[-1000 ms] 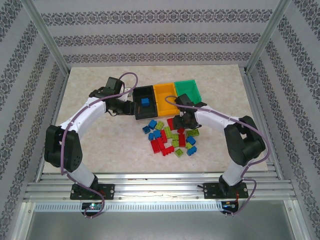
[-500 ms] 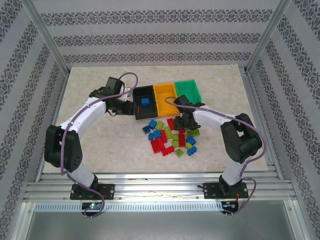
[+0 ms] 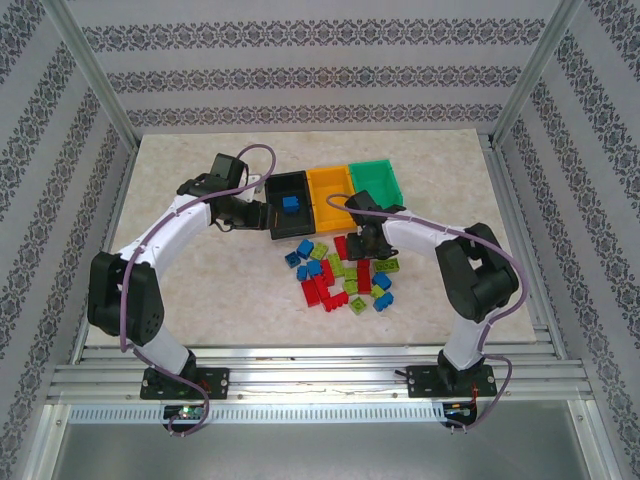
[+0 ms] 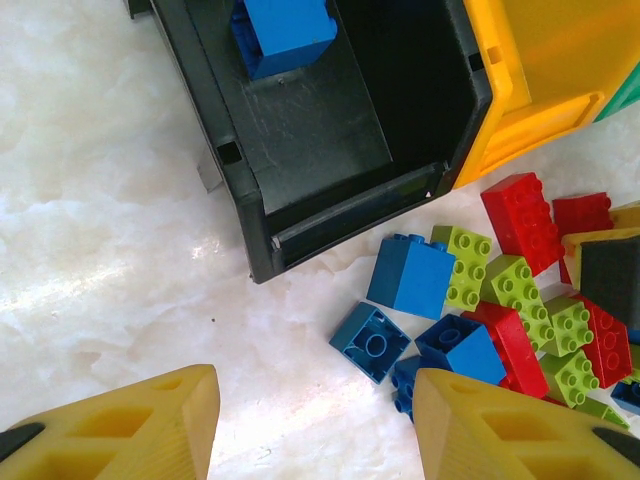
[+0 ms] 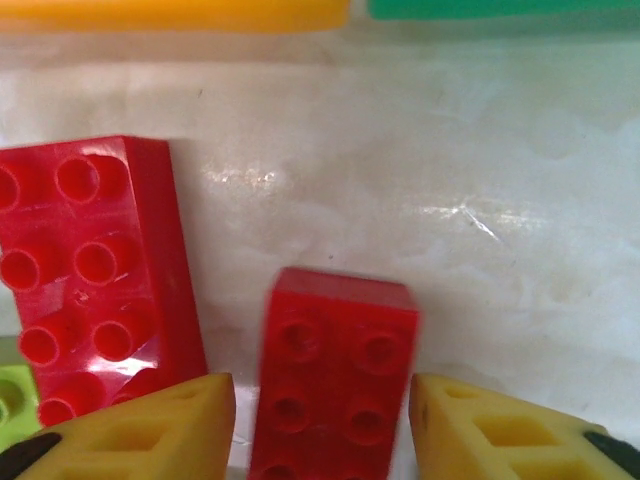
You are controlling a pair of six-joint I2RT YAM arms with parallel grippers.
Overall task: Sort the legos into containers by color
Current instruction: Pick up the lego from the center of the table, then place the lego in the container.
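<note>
The right jaws stood open astride a small red brick [image 5: 335,380] on the surface [image 5: 500,200], near the orange bin [image 5: 170,12], gripping nothing. They should close squarely, clear of the longer red brick [image 5: 95,270] alongside. The left jaws hung open, empty, by the black bin [image 4: 330,150].

Our right claw [image 5: 320,432] has yellow fingertips [image 5: 150,430]; between them we see a glossy red studded plastic brick [image 5: 338,370]; ahead, an orange-yellow plastic bin [image 5: 170,12], a green plastic bin [image 5: 500,8], cream marbled tabletop [image 5: 450,150].

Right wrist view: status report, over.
Right end effector open, straddling red brick. Left end effector open, empty, beside black bin. Second red brick close alongside.
</note>
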